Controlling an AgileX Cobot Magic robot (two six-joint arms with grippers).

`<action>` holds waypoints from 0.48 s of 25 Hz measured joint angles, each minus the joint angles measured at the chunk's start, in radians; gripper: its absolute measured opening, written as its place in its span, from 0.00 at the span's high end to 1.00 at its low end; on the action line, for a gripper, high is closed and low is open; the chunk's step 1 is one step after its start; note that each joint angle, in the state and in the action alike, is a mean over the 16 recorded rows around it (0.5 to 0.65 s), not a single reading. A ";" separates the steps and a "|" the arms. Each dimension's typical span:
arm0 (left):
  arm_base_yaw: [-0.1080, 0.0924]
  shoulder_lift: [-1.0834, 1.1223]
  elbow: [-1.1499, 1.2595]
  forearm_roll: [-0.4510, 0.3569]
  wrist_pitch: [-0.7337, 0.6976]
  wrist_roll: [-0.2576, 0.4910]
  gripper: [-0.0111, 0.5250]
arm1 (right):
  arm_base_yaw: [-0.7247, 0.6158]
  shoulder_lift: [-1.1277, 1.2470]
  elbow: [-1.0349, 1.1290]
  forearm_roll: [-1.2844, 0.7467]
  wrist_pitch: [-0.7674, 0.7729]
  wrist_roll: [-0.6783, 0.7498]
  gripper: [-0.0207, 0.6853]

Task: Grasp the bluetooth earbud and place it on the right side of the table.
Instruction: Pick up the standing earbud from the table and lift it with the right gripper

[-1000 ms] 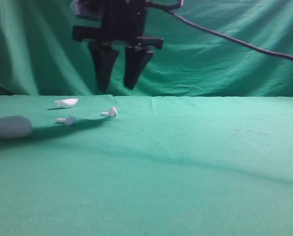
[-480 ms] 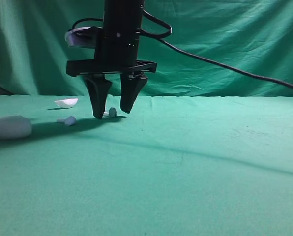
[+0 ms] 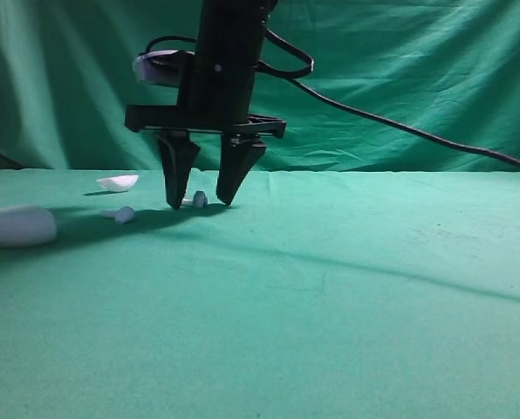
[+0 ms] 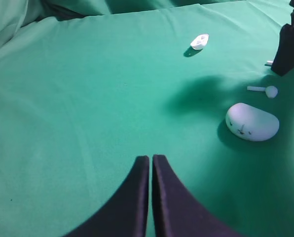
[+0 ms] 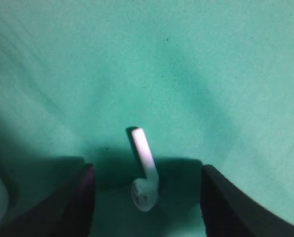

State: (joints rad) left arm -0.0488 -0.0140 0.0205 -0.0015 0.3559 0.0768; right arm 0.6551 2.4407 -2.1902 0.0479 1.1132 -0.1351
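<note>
- Okay, high view: right gripper (image 3: 199, 204) is down at the table (image 3: 347, 332), left of centre, jaws wide apart, tips at or nearly at the cloth. Earbud (image 3: 195, 200) lies between the tips, touching neither as far as I can tell. Second earbud (image 3: 120, 213), case (image 3: 17, 225) and a white lid-like piece (image 3: 118, 182) sit further left, clear of the jaws.
- Left wrist view: left gripper (image 4: 151, 163) has its fingers pressed together, holding nothing, well apart from the earbud. Case (image 4: 252, 121) and second earbud (image 4: 265, 90) show here; the target is mostly hidden behind the right arm's finger (image 4: 289, 47). Right arm is clearly the nearer one.
- Right wrist view: earbud (image 5: 144, 171) is centred in the gap, flat on the cloth. Long axis runs along the gap, across the closing direction: stem away from the camera, head toward it. Small, white, glossy, dark speck on the head. Straight closing should catch it broadside; being smooth and tiny, it may squirt out.
</note>
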 joint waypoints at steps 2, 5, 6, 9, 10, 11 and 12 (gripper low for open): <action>0.000 0.000 0.000 0.000 0.000 0.000 0.98 | -0.004 0.003 -0.001 0.009 -0.002 0.000 0.44; 0.000 0.000 0.000 0.000 0.000 0.000 0.98 | -0.007 0.007 -0.004 0.015 -0.003 0.000 0.53; 0.000 0.000 0.000 0.000 0.000 0.000 0.98 | -0.008 0.008 -0.004 0.016 -0.003 0.000 0.55; 0.000 0.000 0.000 0.000 0.000 0.000 0.98 | -0.008 0.010 -0.007 0.016 -0.002 -0.002 0.64; 0.000 0.000 0.000 0.000 0.000 0.000 0.98 | -0.008 0.010 -0.008 0.015 0.000 -0.002 0.67; 0.000 0.000 0.000 0.000 0.000 0.000 0.98 | -0.008 0.010 -0.010 0.015 0.003 -0.003 0.69; 0.000 0.000 0.000 0.000 0.000 0.000 0.98 | -0.008 0.011 -0.013 0.014 0.008 -0.004 0.72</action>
State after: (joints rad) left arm -0.0488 -0.0140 0.0205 -0.0014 0.3559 0.0768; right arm 0.6471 2.4513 -2.2027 0.0622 1.1209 -0.1388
